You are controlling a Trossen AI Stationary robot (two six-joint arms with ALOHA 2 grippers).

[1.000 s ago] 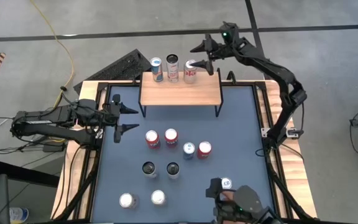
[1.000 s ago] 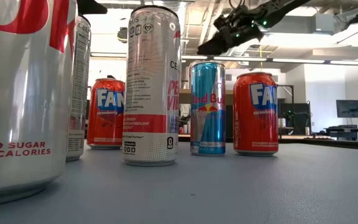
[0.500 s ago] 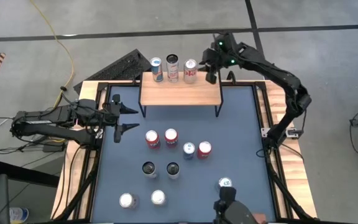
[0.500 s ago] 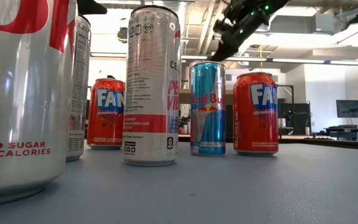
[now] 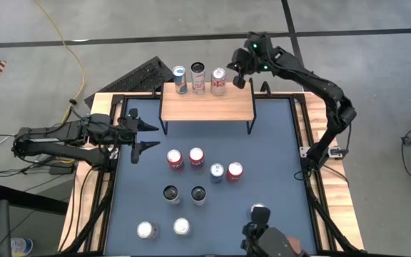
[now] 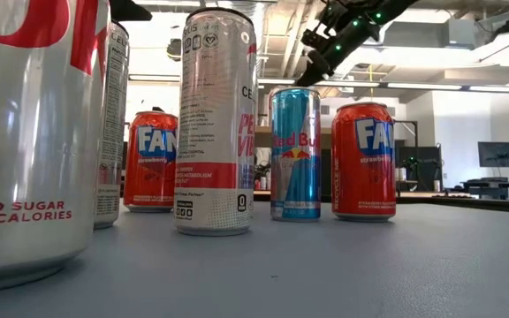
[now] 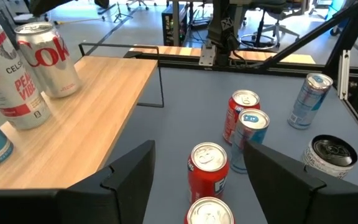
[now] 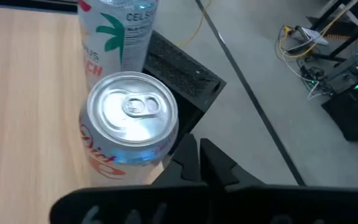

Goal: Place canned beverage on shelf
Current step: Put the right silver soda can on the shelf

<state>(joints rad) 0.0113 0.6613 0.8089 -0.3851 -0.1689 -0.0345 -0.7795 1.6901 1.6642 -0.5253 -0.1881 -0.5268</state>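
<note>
Three cans on shelf (image 5: 207, 107) — Red Bull (image 5: 180, 80), Celsius (image 5: 198, 77), Diet Coke (image 5: 218, 81) in a row along far edge. Right gripper (image 5: 238, 73) just beside Diet Coke (image 8: 131, 127), fingers (image 8: 191, 160) pressed together, gripping nothing, clear of the can. Left gripper (image 5: 140, 135) hovering off shelf's left end, fingers (image 7: 132, 174) spread apart, empty; ahead of them, red cans (image 7: 207, 168) and blue can (image 7: 251, 127) on table (image 5: 277, 143). More cans nearer front edge — two dark-topped (image 5: 171, 193), two silver (image 5: 181, 227).
</note>
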